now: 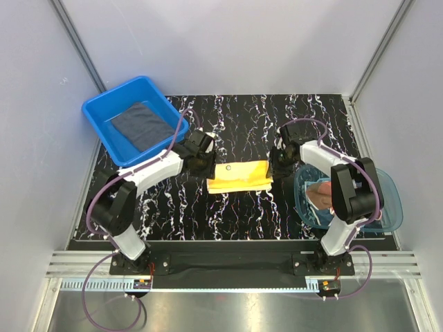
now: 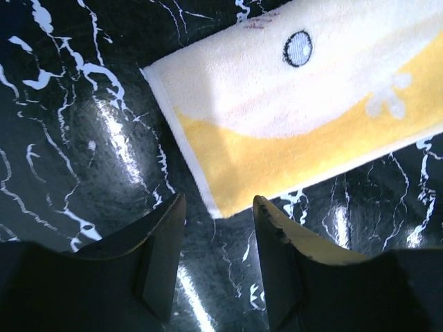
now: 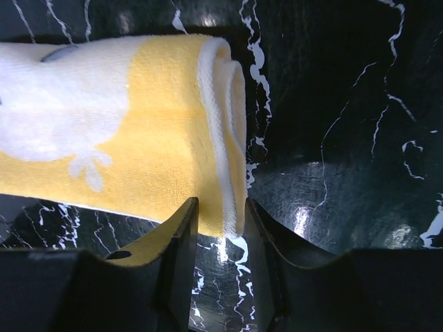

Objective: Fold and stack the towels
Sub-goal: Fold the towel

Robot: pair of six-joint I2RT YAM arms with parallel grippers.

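Top external view: a yellow towel (image 1: 239,176) lies folded into a flat band at the middle of the black marbled table (image 1: 242,121), its long sides running left to right. The left gripper (image 1: 205,164) is at the towel's left end and the right gripper (image 1: 279,166) at its right end, both low over the table.

Left wrist view: the left fingers (image 2: 166,235) stand apart. One corner of the towel lies just beyond their tips, with only bare table in the gap. This tool is released and holds nothing. The towel's upper face is white and yellow with a small dark-ringed oval mark.

Right wrist view: the right fingers (image 3: 181,235) also stand apart. The towel's doubled end, edged in white, reaches just to the mouth of the gap. Behind that corner, table surface shows between the fingers. This tool reads as released, not clamped on the cloth.

Other items: a blue tub (image 1: 97,114) stands at the far left corner of the table with a dark grey towel (image 1: 142,124) flat on its floor. A translucent teal bowl (image 1: 389,207) sits at the right edge. It holds a brown towel (image 1: 320,194), partly hidden by the right arm. Both are well apart from the yellow towel.
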